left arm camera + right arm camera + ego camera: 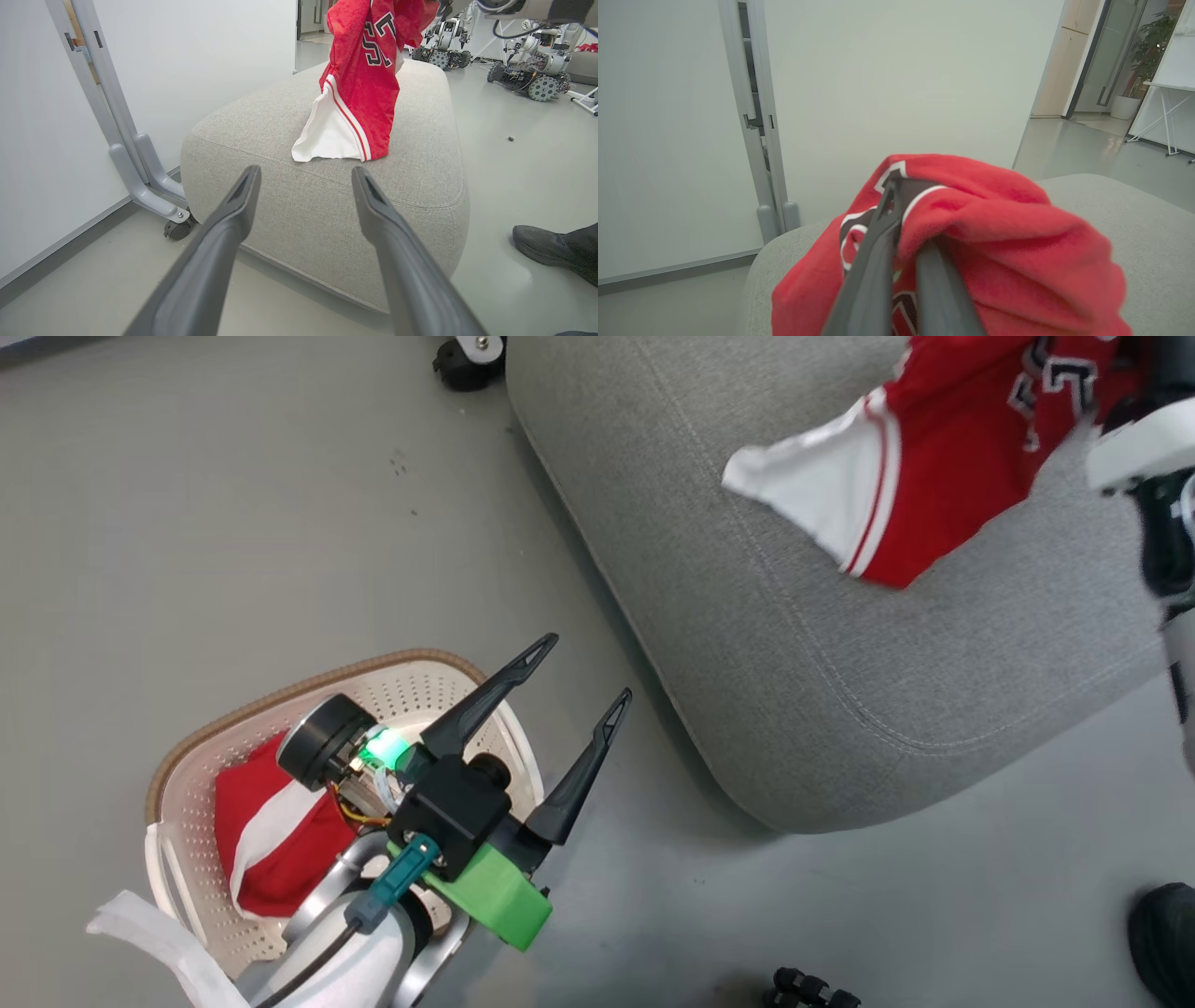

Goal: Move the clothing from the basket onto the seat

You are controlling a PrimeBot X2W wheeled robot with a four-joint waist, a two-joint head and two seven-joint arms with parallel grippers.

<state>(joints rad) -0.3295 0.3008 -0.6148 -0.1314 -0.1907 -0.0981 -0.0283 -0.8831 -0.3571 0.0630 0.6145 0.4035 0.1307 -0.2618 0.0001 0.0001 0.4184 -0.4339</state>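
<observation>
A red jersey (943, 457) with a white band and black-and-white lettering hangs over the grey seat (822, 691), its white hem (327, 140) touching the cushion. My right gripper (908, 200) is shut on the bunched top of this clothing (990, 233). A second red and white garment (271, 840) lies in the cream basket (411, 686) on the floor at the lower left. My left gripper (593, 663) is open and empty above the basket's right rim, its fingers (233, 210) pointing at the seat (303, 210).
A dark shoe (556, 247) of a person stands on the floor right of the seat. A grey frame on a castor (177, 228) stands left of the seat by the white wall. Other wheeled robots (532, 74) are parked behind.
</observation>
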